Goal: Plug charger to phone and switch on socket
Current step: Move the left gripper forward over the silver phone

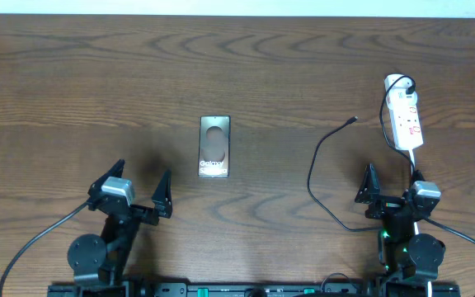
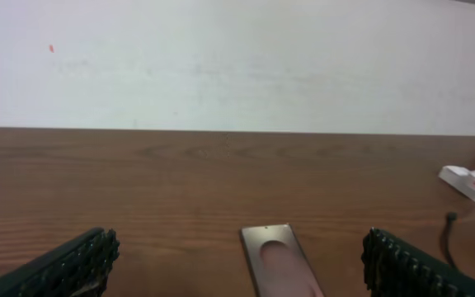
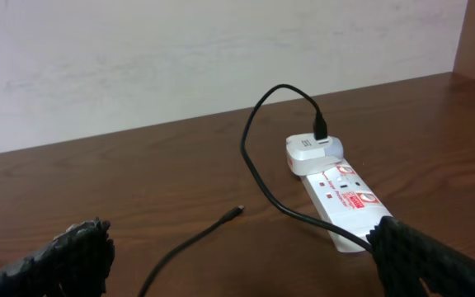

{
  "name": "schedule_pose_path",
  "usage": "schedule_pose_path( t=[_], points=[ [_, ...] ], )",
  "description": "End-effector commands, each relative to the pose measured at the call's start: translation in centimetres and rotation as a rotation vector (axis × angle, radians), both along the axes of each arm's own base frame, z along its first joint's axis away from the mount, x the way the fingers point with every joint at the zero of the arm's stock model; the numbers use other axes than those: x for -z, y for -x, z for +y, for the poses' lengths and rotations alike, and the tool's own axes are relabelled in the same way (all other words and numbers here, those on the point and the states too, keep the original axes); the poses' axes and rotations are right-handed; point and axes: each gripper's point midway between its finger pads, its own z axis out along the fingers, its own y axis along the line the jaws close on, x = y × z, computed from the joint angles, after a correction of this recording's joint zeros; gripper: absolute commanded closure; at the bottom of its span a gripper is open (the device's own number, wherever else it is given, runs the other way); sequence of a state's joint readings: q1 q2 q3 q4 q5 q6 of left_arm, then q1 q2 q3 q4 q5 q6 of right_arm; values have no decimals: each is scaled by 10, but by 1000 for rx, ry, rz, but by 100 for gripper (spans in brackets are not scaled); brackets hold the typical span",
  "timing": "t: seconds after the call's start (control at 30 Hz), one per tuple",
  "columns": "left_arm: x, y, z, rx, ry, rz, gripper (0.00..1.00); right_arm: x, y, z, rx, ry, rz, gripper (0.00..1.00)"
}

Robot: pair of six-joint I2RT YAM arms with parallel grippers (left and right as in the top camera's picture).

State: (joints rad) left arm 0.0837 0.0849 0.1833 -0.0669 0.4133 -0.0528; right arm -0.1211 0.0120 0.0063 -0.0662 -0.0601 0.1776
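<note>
The left tool is standing with its jaws spread wide, grasping nothing; the phone is lying flat on the worktop just ahead of it, to its right. The right tool is also standing released and empty. The socket is resting ahead of it, slightly to its right, and the charger is looping from its white plug past the tool's left side, its connector tip lying loose ahead-left
</note>
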Motion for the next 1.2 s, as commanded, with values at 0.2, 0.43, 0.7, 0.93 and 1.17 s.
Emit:
schedule_pose_path(
  t=[0.2, 0.43, 0.7, 0.93, 1.17],
  points=[
    [-51, -16, -10, 71, 22, 55, 4, 0, 0, 3, -17, 6, -1, 1],
    [-100, -36, -28, 188, 36, 89, 4, 0, 0, 3, -17, 6, -1, 1],
    [-144, -52, -50, 234, 25, 80, 4, 0, 0, 3, -17, 6, -1, 1],
    [-136, -74, -71, 201, -17, 257, 4, 0, 0, 3, -17, 6, -1, 1],
    [-92, -91, -87, 112, -160, 499, 4, 0, 0, 3, -17, 6, -1, 1]
  ],
)
